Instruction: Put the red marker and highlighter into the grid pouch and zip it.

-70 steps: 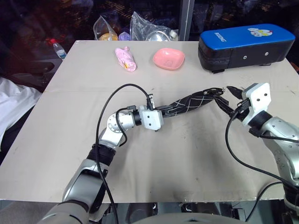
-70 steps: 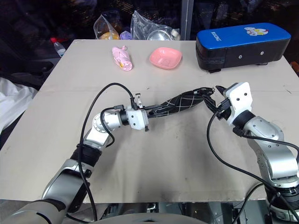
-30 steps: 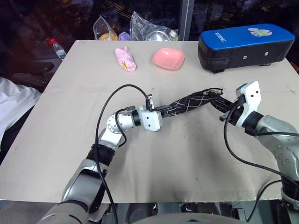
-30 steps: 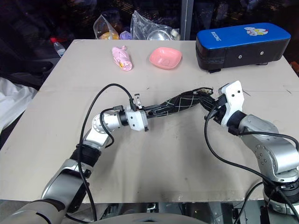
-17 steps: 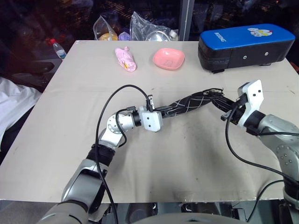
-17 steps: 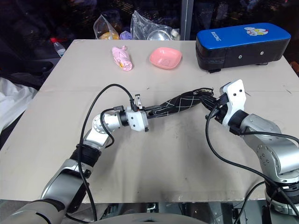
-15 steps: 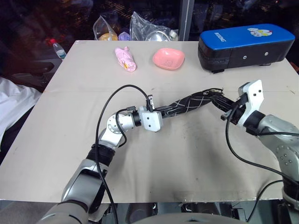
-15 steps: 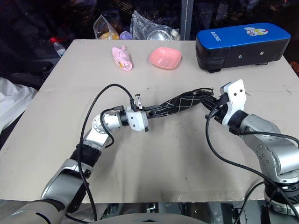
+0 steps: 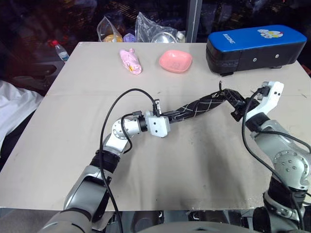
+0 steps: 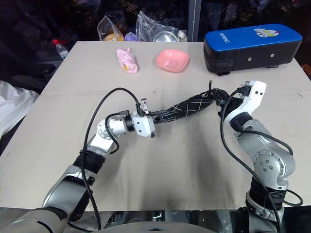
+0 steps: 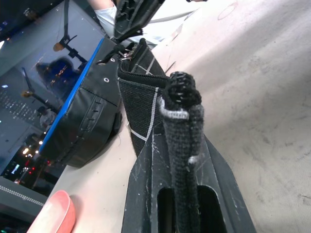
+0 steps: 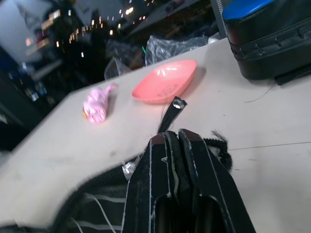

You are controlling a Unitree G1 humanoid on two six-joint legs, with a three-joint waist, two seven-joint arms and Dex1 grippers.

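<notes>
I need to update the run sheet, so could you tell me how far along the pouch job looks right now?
Seemingly done: no marker or highlighter lies on the table, so they are presumably inside. In hand: the left gripper is shut on one end of the grid pouch, held off the table, while the right gripper is shut on the zipper pull at the other end. Left: confirming the zip is fully closed, which I cannot tell.
</notes>
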